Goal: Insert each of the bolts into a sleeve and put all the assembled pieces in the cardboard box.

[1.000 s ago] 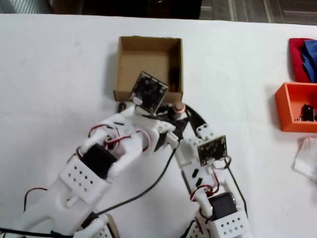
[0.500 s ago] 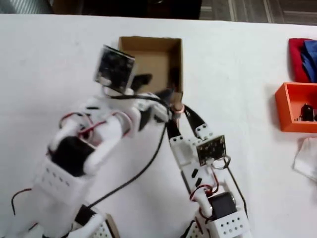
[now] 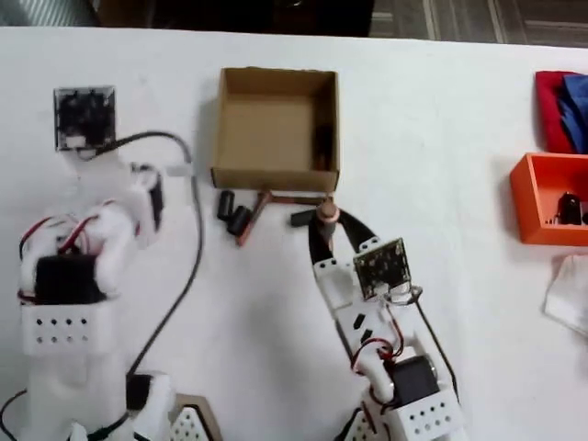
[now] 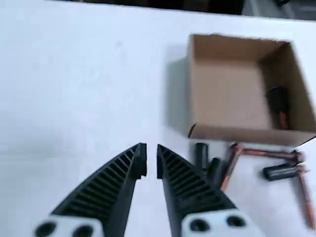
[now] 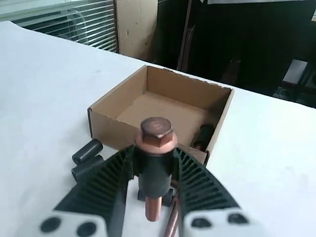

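Right, my right gripper [image 5: 155, 154] clamps the sleeved bolt [image 5: 156, 132], left gripper [image 4: 150, 160] barely ajar, so I'd lift it clear over the box [image 5: 106, 123] wall before releasing.

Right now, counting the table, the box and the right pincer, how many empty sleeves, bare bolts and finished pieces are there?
Empty sleeves: 3
Bare bolts: 3
Finished pieces: 2
Total: 8
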Controlling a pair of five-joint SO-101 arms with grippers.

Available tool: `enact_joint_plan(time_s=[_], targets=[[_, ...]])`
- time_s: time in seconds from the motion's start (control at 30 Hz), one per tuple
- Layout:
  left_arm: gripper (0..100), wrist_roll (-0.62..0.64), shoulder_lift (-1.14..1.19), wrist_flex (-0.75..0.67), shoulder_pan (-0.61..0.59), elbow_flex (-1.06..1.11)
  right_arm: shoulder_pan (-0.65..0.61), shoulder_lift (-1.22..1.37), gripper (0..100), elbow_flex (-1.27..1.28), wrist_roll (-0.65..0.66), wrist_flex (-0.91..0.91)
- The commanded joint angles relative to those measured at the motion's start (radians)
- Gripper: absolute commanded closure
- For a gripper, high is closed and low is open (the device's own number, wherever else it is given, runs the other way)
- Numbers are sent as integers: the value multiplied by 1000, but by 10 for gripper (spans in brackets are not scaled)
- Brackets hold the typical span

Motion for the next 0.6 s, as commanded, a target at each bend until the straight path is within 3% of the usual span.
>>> enact_joint_plan(time_s=[0.0, 0.13, 0.37, 0.57], targets=[[897, -282, -55, 5, -107, 81, -1, -12, 977, -161, -2, 7], [899, -437, -92, 0, -149, 216, -2, -10, 977, -278, -2, 2], [902, -439, -94, -176, -150, 499, -1, -2, 977, -373, 5, 4], [944, -399, -95, -252, -150, 596, 1, 139, 977, -531, 5, 10]])
